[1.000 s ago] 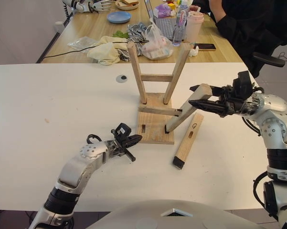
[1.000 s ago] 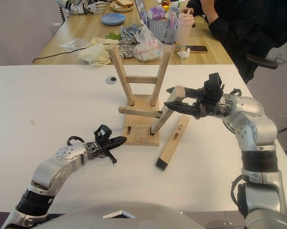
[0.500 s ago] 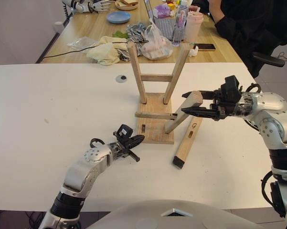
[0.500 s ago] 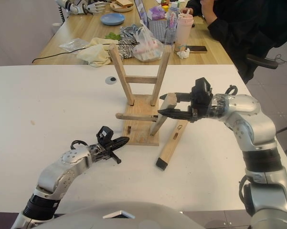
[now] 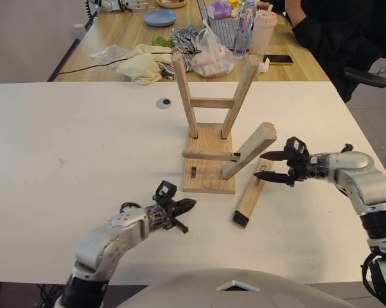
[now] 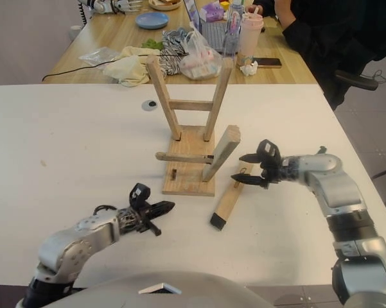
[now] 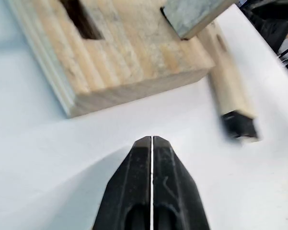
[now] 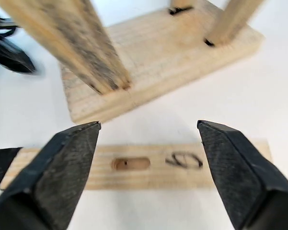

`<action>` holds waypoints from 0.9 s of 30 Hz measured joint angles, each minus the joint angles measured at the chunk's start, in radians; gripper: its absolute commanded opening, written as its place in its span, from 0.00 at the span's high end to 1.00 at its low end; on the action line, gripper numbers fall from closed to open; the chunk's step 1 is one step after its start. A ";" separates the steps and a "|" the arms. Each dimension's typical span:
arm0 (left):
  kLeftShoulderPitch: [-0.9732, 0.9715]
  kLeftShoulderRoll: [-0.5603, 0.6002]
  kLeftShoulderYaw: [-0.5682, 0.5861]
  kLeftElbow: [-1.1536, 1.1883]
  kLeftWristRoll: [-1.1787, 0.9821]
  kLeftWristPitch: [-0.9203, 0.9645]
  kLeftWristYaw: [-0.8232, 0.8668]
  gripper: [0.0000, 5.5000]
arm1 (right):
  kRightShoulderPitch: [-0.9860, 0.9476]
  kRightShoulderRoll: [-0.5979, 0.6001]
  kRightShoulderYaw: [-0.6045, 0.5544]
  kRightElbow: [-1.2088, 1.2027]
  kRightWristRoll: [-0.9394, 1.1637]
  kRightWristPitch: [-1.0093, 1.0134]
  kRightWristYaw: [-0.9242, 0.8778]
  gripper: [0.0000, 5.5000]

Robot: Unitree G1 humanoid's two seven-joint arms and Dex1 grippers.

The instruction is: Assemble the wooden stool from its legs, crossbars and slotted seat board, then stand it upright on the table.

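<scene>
The seat board point(image 5: 212, 181) lies flat on the white surface point(image 5: 83, 147), underside up. Two legs point(image 5: 184, 96) stand in its far slots, joined by a crossbar point(image 5: 210, 102). A third leg point(image 5: 250, 149) leans steeply in a near slot, and a second crossbar point(image 5: 205, 154) runs from it across the board. The fourth leg point(image 5: 252, 199) lies on the surface just beside the board's right edge. One near slot point(image 5: 193, 172) is empty.

The right hand point(image 5: 264, 165) hovers low over the fourth leg's far end, fingers spread wide and holding nothing. The left hand point(image 5: 187, 204) sits near the board's front-left corner, fingers pressed together — empty.

The step in hand looks like picking up the fourth leg. In the right wrist view that leg runs from one finger toward the other, so closing now would likely pinch along its length. Better to turn the wrist so the fingers straddle the narrow width near the middle, then lower and close. Lift well clear of the third leg — a knock could tip it out of its slot. The left hand could steady the board.
</scene>
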 measured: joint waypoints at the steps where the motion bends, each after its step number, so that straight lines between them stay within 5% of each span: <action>1: -0.017 0.008 0.050 -0.040 -0.046 0.020 0.000 1.00 | 0.012 0.002 -0.015 -0.015 0.001 0.037 -0.029 0.22; 7: -0.057 0.019 0.341 -0.059 -0.213 0.055 0.101 1.00 | 0.027 0.037 -0.135 -0.249 0.041 0.322 -0.288 0.22; 17: 0.025 -0.129 0.285 -0.182 -0.260 -0.006 0.271 1.00 | 0.093 0.080 -0.057 -0.462 0.023 0.561 -0.468 0.22; 22: -0.055 -0.122 0.250 -0.202 -0.321 -0.020 0.297 1.00 | 0.163 0.008 0.125 -0.478 -0.090 0.365 -0.439 0.22; 27: -0.089 -0.037 0.233 -0.159 -0.320 -0.015 0.268 1.00 | 0.059 0.002 0.180 -0.211 -0.152 0.058 -0.360 0.22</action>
